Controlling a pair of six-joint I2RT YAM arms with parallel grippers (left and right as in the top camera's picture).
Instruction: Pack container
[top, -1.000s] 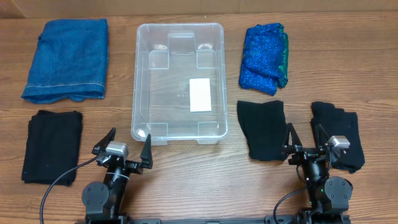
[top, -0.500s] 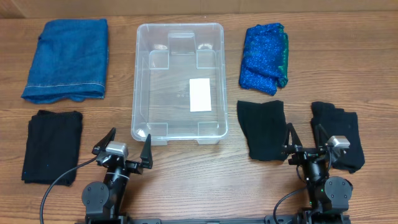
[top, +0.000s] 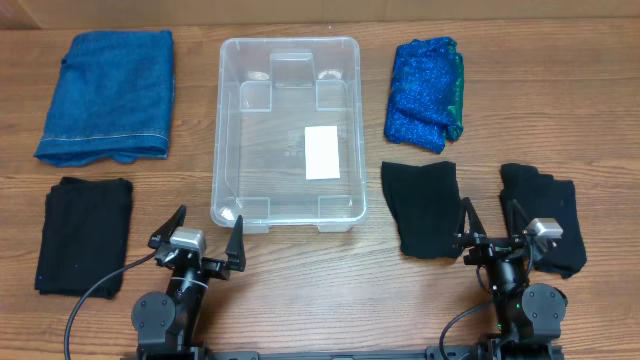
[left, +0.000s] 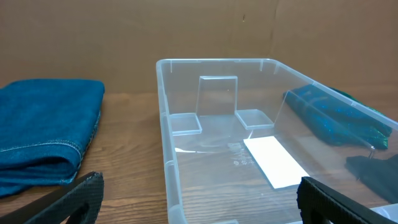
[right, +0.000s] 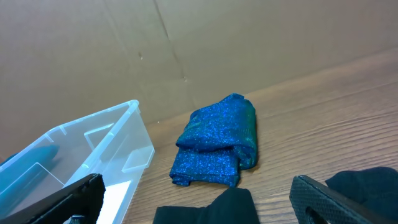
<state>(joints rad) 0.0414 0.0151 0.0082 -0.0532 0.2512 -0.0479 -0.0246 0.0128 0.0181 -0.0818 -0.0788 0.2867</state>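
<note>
Nothing is packed yet. At far left a folded blue denim cloth (top: 105, 95) and a left black cloth (top: 83, 235) lie on the table (top: 300, 290). The left gripper (top: 205, 235) sits near the front edge, jaws spread wide and empty. The container (top: 225, 130) stands mid-table, holding only its white label (top: 322, 153). To its right lie a sparkly blue bundle (top: 425, 90), a middle black cloth (top: 420, 208) and a far-right black cloth (top: 545, 215). The right gripper (top: 489, 225), also open and empty, sits between those two. All five pieces appear left to pack.

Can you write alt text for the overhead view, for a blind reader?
An empty clear container sits centred, with a blue towel, sparkly blue cloth and three black cloths beside it; left gripper and right gripper open.
</note>
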